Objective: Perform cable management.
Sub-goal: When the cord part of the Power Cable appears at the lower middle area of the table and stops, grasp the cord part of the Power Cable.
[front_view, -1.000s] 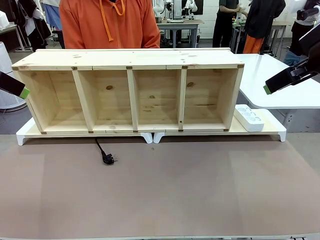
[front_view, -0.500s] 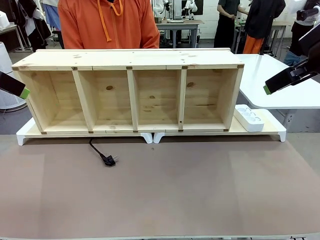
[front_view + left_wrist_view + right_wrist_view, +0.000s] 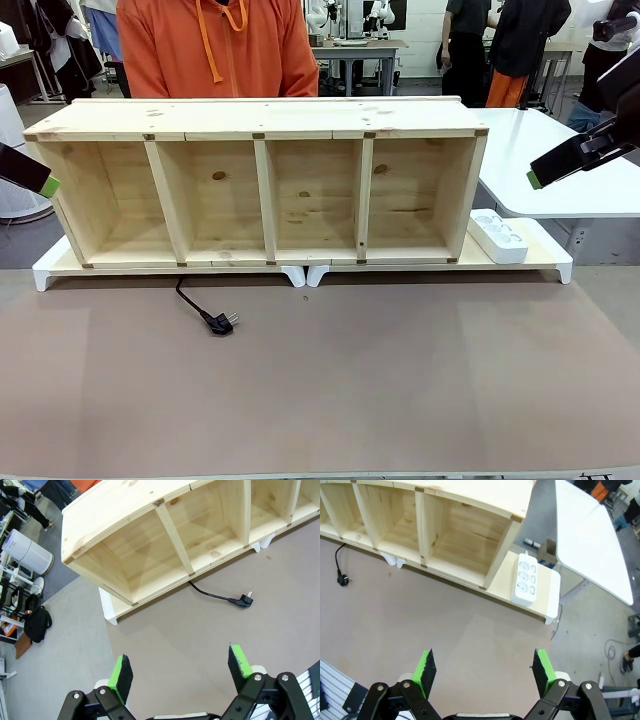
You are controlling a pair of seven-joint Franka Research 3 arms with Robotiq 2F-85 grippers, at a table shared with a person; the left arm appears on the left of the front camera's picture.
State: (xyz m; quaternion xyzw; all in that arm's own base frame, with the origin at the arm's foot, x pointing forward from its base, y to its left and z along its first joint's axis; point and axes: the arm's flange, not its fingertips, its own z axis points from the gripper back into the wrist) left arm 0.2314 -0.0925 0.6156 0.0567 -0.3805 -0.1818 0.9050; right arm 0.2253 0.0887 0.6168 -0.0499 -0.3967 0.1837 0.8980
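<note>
The black cable (image 3: 192, 304) comes out from under the wooden shelf's front edge and curls onto the brown table. It ends in a small plug (image 3: 222, 322) with metal pins, lying loose. The left wrist view has the cable (image 3: 212, 594) and plug (image 3: 242, 601) ahead of my left gripper (image 3: 180, 667), which is open and empty, high above the table. In the front view the left gripper (image 3: 45, 185) hangs at the far left edge. My right gripper (image 3: 484, 667) is open and empty too, raised at the right (image 3: 535, 180); the plug (image 3: 342, 580) lies far off to its left.
A long wooden shelf (image 3: 265, 118) with four open compartments lies across the table on white risers. A white power strip (image 3: 497, 237) sits at its right end, also seen from the right wrist (image 3: 525, 578). A person in orange (image 3: 215, 45) stands behind. A white side table (image 3: 560, 150) is to the right.
The cable's stretch near the shelf has slid a little to the left and bowed more. The plug has barely shifted. Both grippers have stayed still.
</note>
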